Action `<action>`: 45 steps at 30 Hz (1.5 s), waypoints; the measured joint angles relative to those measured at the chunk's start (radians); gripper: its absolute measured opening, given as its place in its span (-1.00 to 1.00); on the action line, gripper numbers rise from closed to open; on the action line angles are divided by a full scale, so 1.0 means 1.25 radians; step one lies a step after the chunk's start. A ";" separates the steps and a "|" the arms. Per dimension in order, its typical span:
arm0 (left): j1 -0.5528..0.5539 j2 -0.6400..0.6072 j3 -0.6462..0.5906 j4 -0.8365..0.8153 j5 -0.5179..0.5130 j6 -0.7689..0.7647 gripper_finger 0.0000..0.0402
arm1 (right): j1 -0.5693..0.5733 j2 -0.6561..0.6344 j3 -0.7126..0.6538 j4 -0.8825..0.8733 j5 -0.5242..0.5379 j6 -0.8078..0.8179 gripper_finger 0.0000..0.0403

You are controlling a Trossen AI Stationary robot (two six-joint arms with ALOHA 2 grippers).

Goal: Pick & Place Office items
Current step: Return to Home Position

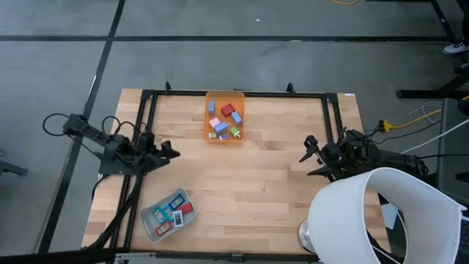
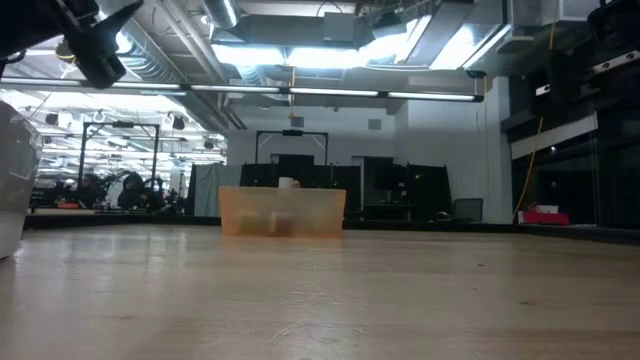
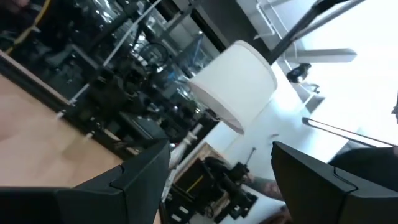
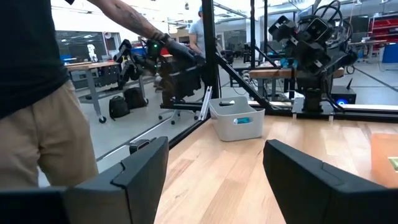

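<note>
Several small office items (image 1: 225, 121), blue, red, green and white, lie in the orange bin (image 1: 207, 110) at the table's far middle; the low view shows the bin (image 2: 282, 212) from the side. A few more pieces (image 1: 174, 210) lie in the grey tray (image 1: 149, 222) near the table's near left corner, seen in the right wrist view as a grey tray (image 4: 236, 122). My left gripper (image 1: 173, 152) hovers open at the table's left side, empty. My right gripper (image 1: 305, 156) hovers open at the right side, empty. Both stand apart from every item.
A large white lamp shade (image 1: 381, 216) covers the table's near right corner. A black frame (image 1: 234, 94) runs along the far edge and both sides. A person (image 4: 37, 93) stands beyond the table's left side. Bare wood lies between the bin and the tray.
</note>
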 joint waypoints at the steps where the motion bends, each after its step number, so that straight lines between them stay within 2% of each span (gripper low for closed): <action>1: 0.007 -0.017 0.000 -0.018 0.000 -0.001 0.37 | 0.000 0.000 0.000 -0.001 0.000 0.000 0.30; 8: 0.040 -0.133 0.000 -0.215 0.000 0.000 0.37 | -0.006 0.000 0.000 -0.001 -0.002 0.000 0.30; 15: 0.036 -0.131 0.000 -0.375 0.004 -0.007 0.37 | -0.011 0.000 0.000 0.000 -0.003 0.000 0.30; 24: 0.036 -0.126 0.000 -0.384 0.006 -0.007 0.37 | -0.011 0.000 0.000 -0.001 -0.003 0.000 0.29; 34: 0.035 -0.055 0.000 -0.388 0.027 -0.007 0.37 | -0.008 0.000 0.000 -0.001 -0.003 0.000 0.29; 45: 0.035 -0.046 0.000 -0.388 0.026 -0.007 0.37 | 0.033 0.000 0.000 -0.001 -0.003 0.000 0.29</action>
